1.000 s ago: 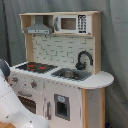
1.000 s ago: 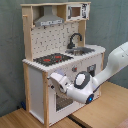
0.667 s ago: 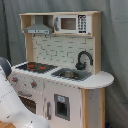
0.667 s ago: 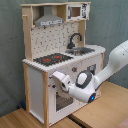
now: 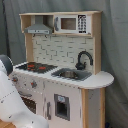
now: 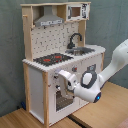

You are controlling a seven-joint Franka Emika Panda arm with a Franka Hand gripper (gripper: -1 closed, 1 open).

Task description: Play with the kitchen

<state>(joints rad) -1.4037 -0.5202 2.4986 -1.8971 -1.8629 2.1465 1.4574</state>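
The kitchen [image 5: 65,95] is a toy of pale wood and white panels, seen in both exterior views. It has a black faucet [image 5: 84,59], a grey sink [image 5: 71,74], a red-ringed hob [image 5: 36,66], a hood [image 5: 38,28] and a microwave [image 5: 70,23]. In the second exterior view my gripper [image 6: 60,82] is held close against the kitchen [image 6: 37,85] front, by the windowed oven door [image 6: 62,100] and just under the knobs. Only my white arm [image 5: 12,102] shows in the first exterior view, at the lower left, hiding the oven front.
A grey curtain [image 6: 10,50] hangs behind the kitchen. The kitchen stands on a wooden table [image 6: 107,112]. My arm [image 6: 114,62] reaches in from the second exterior view's right, across the front of the cabinet.
My arm has shifted a little and shows higher at the first exterior view's left edge. The gripper stays at the oven front.
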